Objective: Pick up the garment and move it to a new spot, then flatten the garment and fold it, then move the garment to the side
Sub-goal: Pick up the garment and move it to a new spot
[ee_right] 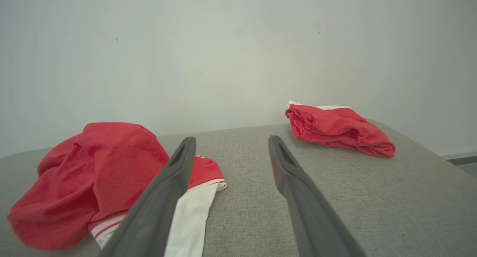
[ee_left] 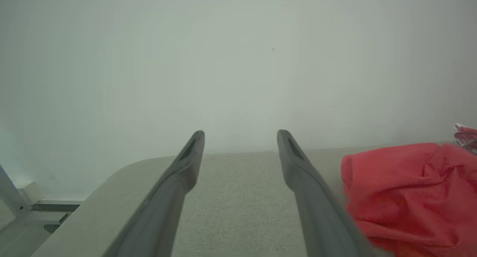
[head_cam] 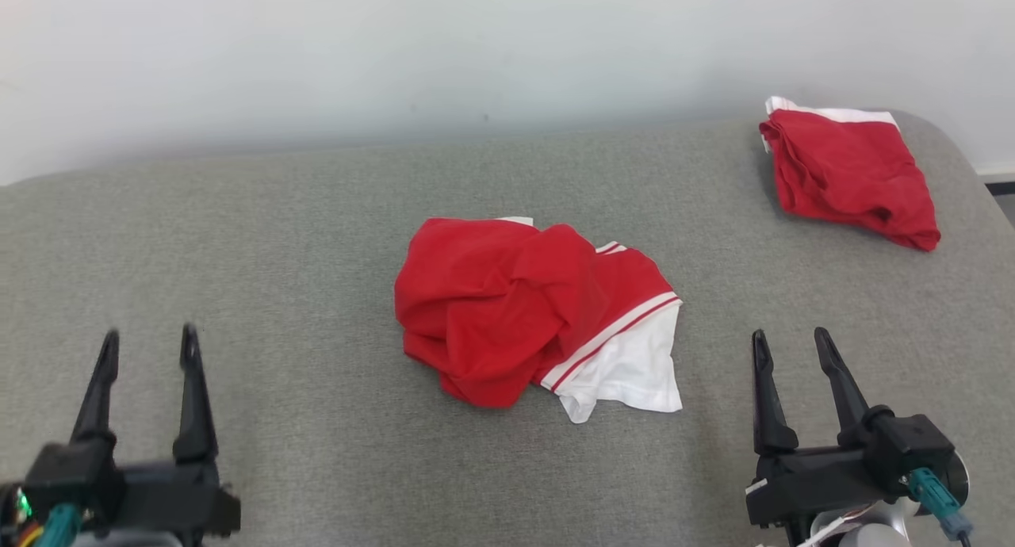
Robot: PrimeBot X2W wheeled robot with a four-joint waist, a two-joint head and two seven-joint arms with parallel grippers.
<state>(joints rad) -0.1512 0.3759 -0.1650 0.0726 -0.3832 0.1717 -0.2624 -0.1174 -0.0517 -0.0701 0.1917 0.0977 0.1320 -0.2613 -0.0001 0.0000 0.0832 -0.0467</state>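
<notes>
A crumpled red garment (head_cam: 507,309) with a white, red-striped part lies in a heap at the middle of the grey fabric surface (head_cam: 238,238). My left gripper (head_cam: 150,334) stands open at the lower left, well apart from the heap, nothing between its fingers. My right gripper (head_cam: 790,337) is open at the lower right, a short way right of the garment's white edge. The left wrist view has the open left gripper (ee_left: 241,134) with the garment (ee_left: 406,190) to its right. Beside the open right gripper (ee_right: 231,139), the garment (ee_right: 93,167) lies to the left.
A second red and white garment (head_cam: 848,170), roughly folded, rests at the far right corner of the surface, also in the right wrist view (ee_right: 335,128). A pale wall (head_cam: 476,47) rises behind. The surface's rounded left edge (ee_left: 97,186) drops to the floor.
</notes>
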